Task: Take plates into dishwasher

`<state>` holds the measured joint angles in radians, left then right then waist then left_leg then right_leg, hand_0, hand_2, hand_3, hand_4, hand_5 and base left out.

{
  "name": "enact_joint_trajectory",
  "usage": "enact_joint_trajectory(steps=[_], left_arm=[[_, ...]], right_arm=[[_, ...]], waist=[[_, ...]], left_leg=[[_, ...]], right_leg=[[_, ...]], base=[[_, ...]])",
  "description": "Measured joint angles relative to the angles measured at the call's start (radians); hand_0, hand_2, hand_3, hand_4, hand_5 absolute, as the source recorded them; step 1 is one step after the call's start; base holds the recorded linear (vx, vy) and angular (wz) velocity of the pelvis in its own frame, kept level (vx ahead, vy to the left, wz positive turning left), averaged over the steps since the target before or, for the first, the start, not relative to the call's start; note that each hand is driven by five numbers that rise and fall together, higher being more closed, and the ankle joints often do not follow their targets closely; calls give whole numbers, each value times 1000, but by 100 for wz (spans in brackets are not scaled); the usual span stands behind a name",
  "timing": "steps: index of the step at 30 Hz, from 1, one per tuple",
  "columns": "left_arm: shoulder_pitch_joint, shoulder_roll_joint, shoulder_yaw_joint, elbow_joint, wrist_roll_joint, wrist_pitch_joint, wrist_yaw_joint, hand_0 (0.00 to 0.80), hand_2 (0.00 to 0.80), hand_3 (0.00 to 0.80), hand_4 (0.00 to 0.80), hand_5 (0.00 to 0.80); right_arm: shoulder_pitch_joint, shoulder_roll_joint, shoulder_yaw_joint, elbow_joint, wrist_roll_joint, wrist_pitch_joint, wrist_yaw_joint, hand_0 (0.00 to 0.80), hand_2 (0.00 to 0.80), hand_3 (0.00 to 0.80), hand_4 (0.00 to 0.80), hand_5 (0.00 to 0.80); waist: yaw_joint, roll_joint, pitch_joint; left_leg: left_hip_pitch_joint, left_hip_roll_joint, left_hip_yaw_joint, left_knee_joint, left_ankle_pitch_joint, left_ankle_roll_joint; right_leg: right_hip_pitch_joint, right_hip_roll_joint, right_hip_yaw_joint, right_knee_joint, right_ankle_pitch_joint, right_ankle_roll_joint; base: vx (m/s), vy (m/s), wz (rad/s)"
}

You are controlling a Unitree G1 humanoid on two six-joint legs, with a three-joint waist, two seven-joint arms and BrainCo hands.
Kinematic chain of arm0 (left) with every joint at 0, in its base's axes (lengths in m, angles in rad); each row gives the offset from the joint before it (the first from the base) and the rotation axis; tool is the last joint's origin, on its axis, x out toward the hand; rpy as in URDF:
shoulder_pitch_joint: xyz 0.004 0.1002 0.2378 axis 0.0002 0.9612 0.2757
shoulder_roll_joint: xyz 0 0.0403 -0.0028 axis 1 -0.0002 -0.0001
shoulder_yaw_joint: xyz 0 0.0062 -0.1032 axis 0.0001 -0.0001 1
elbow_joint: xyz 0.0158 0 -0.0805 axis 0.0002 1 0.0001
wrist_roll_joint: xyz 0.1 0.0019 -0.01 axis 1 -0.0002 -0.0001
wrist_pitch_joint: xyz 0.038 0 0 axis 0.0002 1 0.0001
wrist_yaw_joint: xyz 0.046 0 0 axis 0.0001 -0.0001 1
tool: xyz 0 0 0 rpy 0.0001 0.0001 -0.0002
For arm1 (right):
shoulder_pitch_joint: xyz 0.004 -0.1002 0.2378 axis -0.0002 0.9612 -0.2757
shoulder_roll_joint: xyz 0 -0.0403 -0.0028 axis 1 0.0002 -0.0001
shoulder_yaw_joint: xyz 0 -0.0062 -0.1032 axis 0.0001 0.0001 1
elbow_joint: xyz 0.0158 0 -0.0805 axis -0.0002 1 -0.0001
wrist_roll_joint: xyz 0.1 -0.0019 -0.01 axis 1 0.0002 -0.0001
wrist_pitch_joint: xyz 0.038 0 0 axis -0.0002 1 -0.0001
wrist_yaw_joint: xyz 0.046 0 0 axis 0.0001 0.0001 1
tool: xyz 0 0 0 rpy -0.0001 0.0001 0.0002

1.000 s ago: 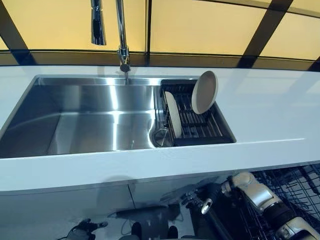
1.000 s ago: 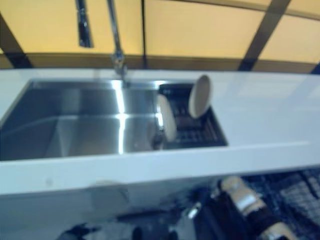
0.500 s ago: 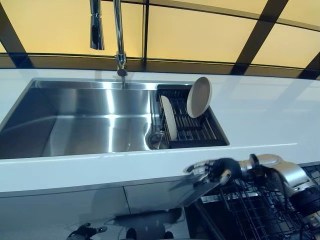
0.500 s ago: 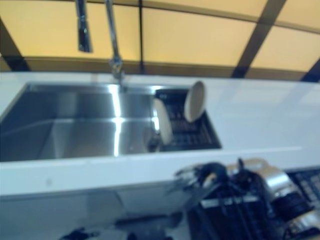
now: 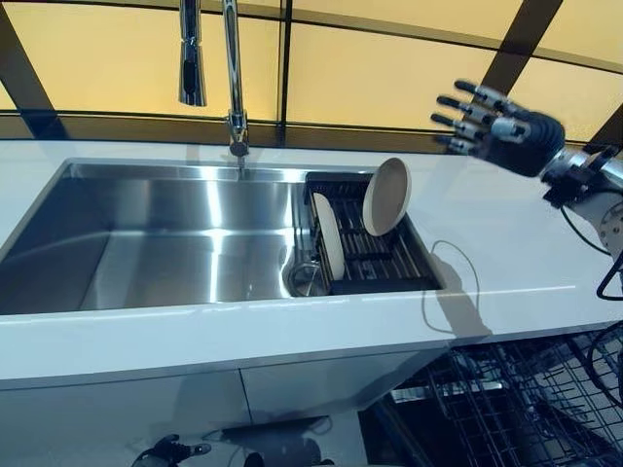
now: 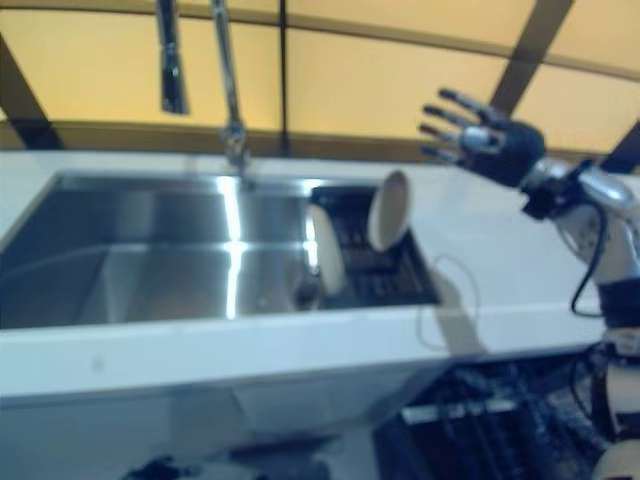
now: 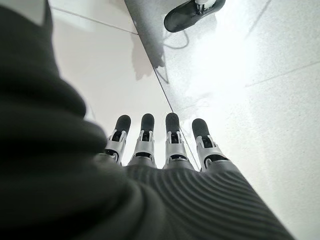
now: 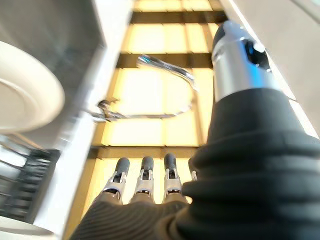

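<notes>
Plates point(image 5: 385, 197) stand in the sink point(image 5: 146, 233) rack point(image 5: 375, 255), none loaded yet; right robot hand point(image 5: 496, 131) moves raised over the counter to their right, fingers spread, empty.

Bright backlit yellow panels; glare streaks the sink point(image 5: 195, 233); right eye view is blurred.

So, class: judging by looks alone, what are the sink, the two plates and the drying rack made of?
Sink: likely brushed stainless steel, with streaky bright reflections. Plates: probably ceramic or melamine; matte cream, no sheen to decide it. Drying rack: black slats, possibly plastic or coated metal; the look leaves it open.
</notes>
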<state>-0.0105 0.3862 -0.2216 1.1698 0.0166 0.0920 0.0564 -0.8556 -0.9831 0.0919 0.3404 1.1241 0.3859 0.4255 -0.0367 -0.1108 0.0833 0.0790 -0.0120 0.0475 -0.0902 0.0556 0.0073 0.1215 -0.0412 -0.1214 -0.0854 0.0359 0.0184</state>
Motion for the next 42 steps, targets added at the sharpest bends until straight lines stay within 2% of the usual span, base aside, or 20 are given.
enact_joint_trajectory(steps=[3, 6, 10, 11, 13, 15, 16, 17, 18, 19, 21, 23, 25, 28, 33, 42], left_arm=[[0, -5, -14, 5, -5, 1, 1, 0, 0, 0, 0, 0], [-6, -14, -17, 9, -12, 3, 1, 0, 0, 0, 0, 0], [-13, -14, -42, 14, -12, 6, -1, 0, 0, 0, 0, 0], [-13, -13, -42, 15, -13, 8, -1, 0, 0, 0, 0, 0], [-16, -9, -37, 26, -46, 16, 1, 0, 0, 0, 0, 0], [-20, 9, -30, 21, -74, 34, 4, 0, 0, 0, 0, 0], [-22, 24, -30, 18, -76, 42, 5, 0, 0, 0, 0, 0], [-24, 45, -30, 12, -78, 50, 8, 0, 0, 0, 0, 0], [-15, 73, -29, 3, -79, 55, 13, 0, 0, 0, 0, 0], [-5, 103, -26, -4, -79, 60, 19, 0, 0, 0, 0, 0], [6, 87, -14, -23, -87, 66, 27, 0, 0, 0, 0, 0], [13, 54, -15, -29, -88, 68, 24, 0, 0, 0, 0, 0], [14, 22, -20, -32, -92, 65, 20, 0, 0, 0, 0, 0], [21, 11, -33, -43, -98, 41, 9, 0, 0, 0, 0, 0], [16, 34, -33, -53, -98, 4, 9, 0, 0, 0, 0, 0], [-7, 35, -33, -68, -102, -2, 8, 0, 0, 0, 0, 0]], right_arm=[[-53, -12, 9, 43, -40, -41, -155, 0, 0, 0, 0, 0], [-153, -52, 100, 123, -217, -73, -318, 0, 0, 0, 0, 0], [-202, -117, 205, 176, -455, -101, -450, 0, 0, 0, 0, 0], [-207, -135, 220, 184, -526, -121, -483, 0, 0, 0, 0, 0], [-255, -158, 284, 190, -924, -203, -594, 0, 0, 0, 0, 0], [-379, -205, 440, 182, -1242, -262, -650, 0, 0, 0, 0, 0], [-441, -228, 517, 176, -1334, -274, -662, 0, 0, 0, 0, 0], [-516, -255, 605, 172, -1424, -286, -670, 0, 0, 0, 0, 0], [-577, -258, 650, 171, -1501, -294, -677, 0, 0, 0, 0, 0], [-603, -258, 678, 161, -1565, -295, -683, 0, 0, 0, 0, 0], [-639, -259, 724, 131, -1694, -314, -685, 0, 0, 0, 0, 0], [-649, -265, 764, 121, -1763, -322, -686, 0, 0, 0, 0, 0], [-654, -271, 808, 126, -1805, -323, -688, 0, 0, 0, 0, 0], [-651, -274, 876, 147, -1842, -344, -691, 0, 0, 0, 0, 0], [-645, -268, 885, 129, -1948, -382, -755, 0, 0, 0, 0, 0], [-590, -248, 881, 90, -2065, -423, -736, 0, 0, 0, 0, 0]], waist=[[1, 5, -17], [0, 9, -20], [-1, 20, -12], [0, 21, -11], [16, 38, 0], [41, 52, 14], [47, 52, 17], [53, 36, 15], [58, 0, 16], [60, -44, 9], [77, -30, 12], [83, -10, 14], [93, 5, 21], [101, 28, 34], [107, 46, 46], [106, 48, 81]], left_leg=[[0, -1, 1, 0, 0, 0], [-2, -2, 5, 0, 1, 3], [-5, 17, 6, 1, 1, 8], [-4, 18, 6, 2, 3, 11], [-5, 38, 19, 6, 0, 9], [-24, 84, 44, 20, -3, -16], [-33, 104, 46, 19, 1, -33], [-41, 118, 48, 18, 4, -54], [-38, 121, 45, 11, 9, -84], [-41, 108, 31, 4, 14, -108], [-42, 176, 31, 5, 24, -145], [-77, 218, 32, 7, 27, -148], [-123, 226, 30, 7, 42, -156], [-157, 211, 28, 6, 52, -179], [-171, 179, 17, 6, 51, -167], [-204, 175, 4, 6, 54, -163]], right_leg=[[-2, 0, 1, 0, -1, 1], [-16, -2, 4, 18, -4, 7], [-62, 0, 20, 110, -25, 35], [-62, -9, 18, 114, -27, 39], [-76, -95, -12, 121, -24, 54], [-107, -163, -55, 93, 7, 105], [-109, -177, -62, 56, 24, 132], [-102, -184, -84, 6, 41, 159], [-84, -186, -91, -5, 56, 180], [-59, -185, -91, -5, 62, 182], [-54, -119, -104, -7, 43, 115], [-84, -72, -110, -7, 40, 86], [-132, -58, -111, -1, 52, 73], [-163, -70, -113, -1, 61, 83], [-169, -100, -125, -5, 59, 99], [-193, -103, -135, -3, 63, 102]], base=[[54, 108, -1], [17, 52, -6], [20, -100, -2], [-31, -355, 2], [-85, -438, -25], [-45, -335, -48], [42, -305, -23], [56, -284, -7], [41, -256, 20], [14, -235, 36], [-78, -174, 23], [-203, -77, 1], [-156, -24, -4], [-92, 17, 3], [-35, 45, 10], [-32, -7, 3]])
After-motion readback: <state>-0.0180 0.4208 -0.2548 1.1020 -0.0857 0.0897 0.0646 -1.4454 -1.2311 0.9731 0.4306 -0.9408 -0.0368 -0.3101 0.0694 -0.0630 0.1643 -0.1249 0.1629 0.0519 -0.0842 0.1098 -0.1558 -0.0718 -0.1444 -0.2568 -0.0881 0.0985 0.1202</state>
